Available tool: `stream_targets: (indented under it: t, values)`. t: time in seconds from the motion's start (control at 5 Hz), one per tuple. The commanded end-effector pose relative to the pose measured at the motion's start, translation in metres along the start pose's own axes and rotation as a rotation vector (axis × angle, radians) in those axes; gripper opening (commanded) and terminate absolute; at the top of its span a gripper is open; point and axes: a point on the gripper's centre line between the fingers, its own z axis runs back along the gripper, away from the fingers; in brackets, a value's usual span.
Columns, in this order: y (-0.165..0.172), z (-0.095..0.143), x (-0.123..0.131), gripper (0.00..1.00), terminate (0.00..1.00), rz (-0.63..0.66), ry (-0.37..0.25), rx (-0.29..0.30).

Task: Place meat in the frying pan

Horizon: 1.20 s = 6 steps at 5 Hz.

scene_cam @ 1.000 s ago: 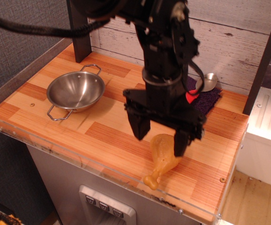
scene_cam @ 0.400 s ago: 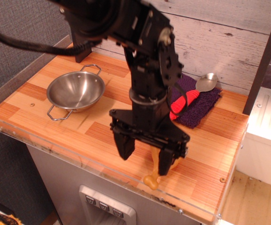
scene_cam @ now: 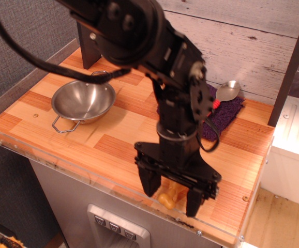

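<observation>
Straddling the drumstick (scene_cam: 168, 197) near the table's (scene_cam: 113, 142) front edge, the gripper (scene_cam: 173, 192) has its fingers spread, ready to pinch. The pan (scene_cam: 83, 101) sits empty, well apart.

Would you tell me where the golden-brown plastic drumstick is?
The golden-brown plastic drumstick lies at the wooden counter's front edge, between the open black gripper's fingers.

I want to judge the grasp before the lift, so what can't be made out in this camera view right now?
- Drumstick: only the knobbed bone end shows between the open end effector fingers; the arm hides the fat end.
- Finger contact with the drumstick: cannot tell, since the fingers are dark and seen from one side only.
- Spoon: the arm covers most of its red handle.
- Purple cloth: its left part is behind the arm.
- Frying pan: the arm's cable covers part of its back rim and far handle; nothing inside.
</observation>
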Motion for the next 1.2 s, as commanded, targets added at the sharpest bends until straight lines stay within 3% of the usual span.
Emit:
stream_targets:
  t: [0.0,0.2,0.6,0.8,1.0]
  values:
    - [-0.002,0.001,0.004,0.0,0.0,-0.027,-0.025,0.002]
    - [0.003,0.008,0.004,0.0,0.0,-0.051,-0.027,-0.005]
    - [0.036,0.061,0.014,0.0,0.0,-0.051,-0.155,-0.043]
    - [0.054,0.065,0.018,0.0,0.0,-0.034,-0.136,-0.058]
    - [0.053,0.058,0.023,1.0,0.0,-0.119,-0.102,-0.065]
